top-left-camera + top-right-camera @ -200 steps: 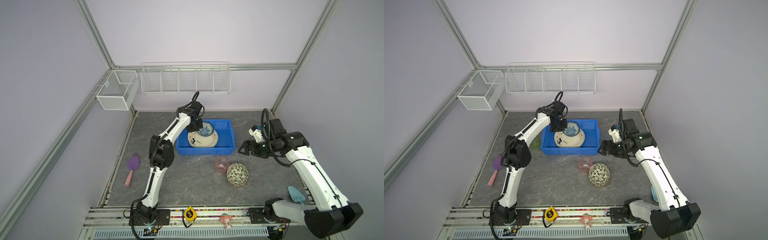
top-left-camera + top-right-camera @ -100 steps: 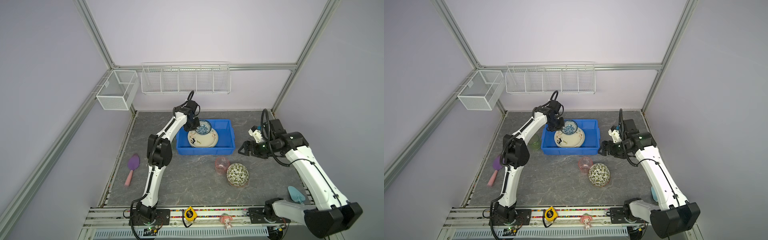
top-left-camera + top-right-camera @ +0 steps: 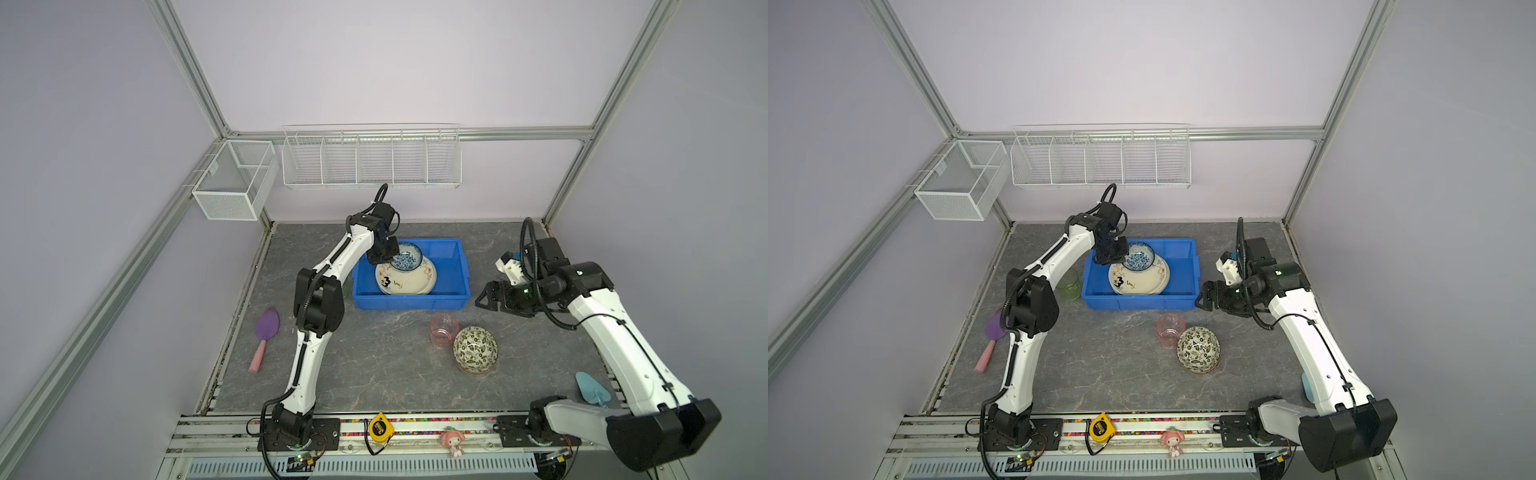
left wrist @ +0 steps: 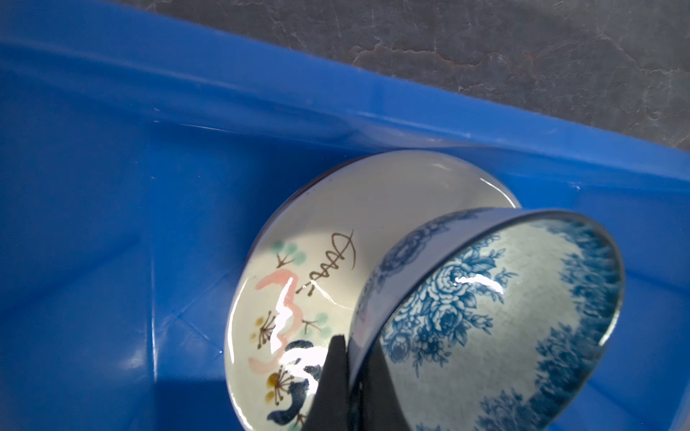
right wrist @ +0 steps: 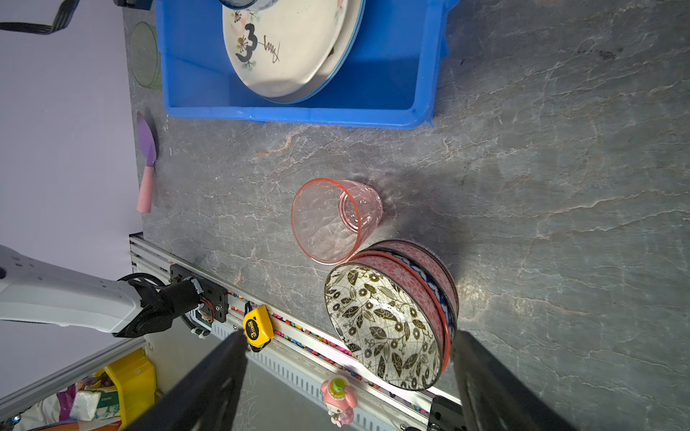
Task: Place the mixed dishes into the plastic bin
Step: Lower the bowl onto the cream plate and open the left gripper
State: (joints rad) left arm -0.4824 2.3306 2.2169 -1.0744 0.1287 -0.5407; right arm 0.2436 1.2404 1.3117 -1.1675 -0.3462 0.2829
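Far left, the purple spatula (image 3: 266,328) and the green cup (image 3: 1069,284) lie outside the plastic bin (image 3: 409,302). The left gripper (image 3: 385,253) is clamped on the rim of the blue floral bowl (image 3: 406,258). Over the last second it has shifted the bowl slightly toward the bin's back-left, where it is tilted above the cream "3" plate (image 3: 405,282). Contact with the plate cannot be told. Release looks near, which would put this bowl in. The pink cup (image 3: 444,329) and the stacked bowls (image 3: 475,348) wait on the table. The right gripper (image 3: 485,297) has not moved, its jaws wide and empty.
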